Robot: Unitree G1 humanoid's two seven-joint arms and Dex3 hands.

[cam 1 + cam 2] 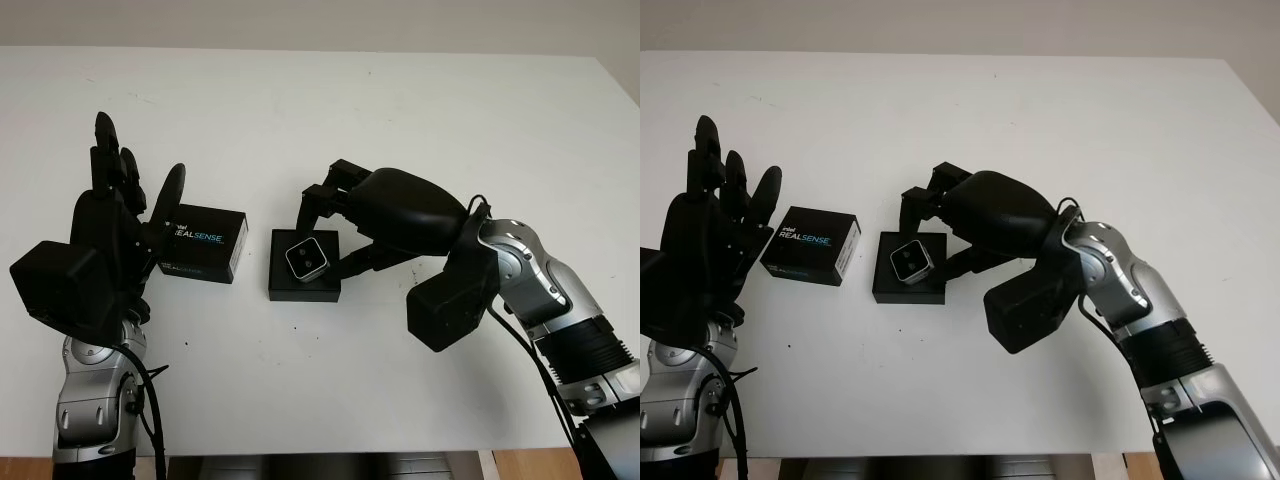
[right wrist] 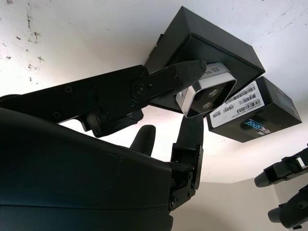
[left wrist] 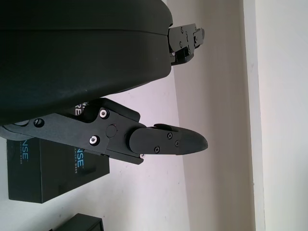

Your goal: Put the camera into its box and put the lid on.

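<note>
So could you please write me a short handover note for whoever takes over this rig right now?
Right hand: shut on the small silver camera, holding it over the open black box base at the middle of the white table; in the right wrist view the camera looks tilted, not seated.
Left hand: open, raised beside the black RealSense-printed lid, which lies to the left of the base.
Done: camera brought to the box.
Left: seat and release the camera, then fit the lid.
</note>
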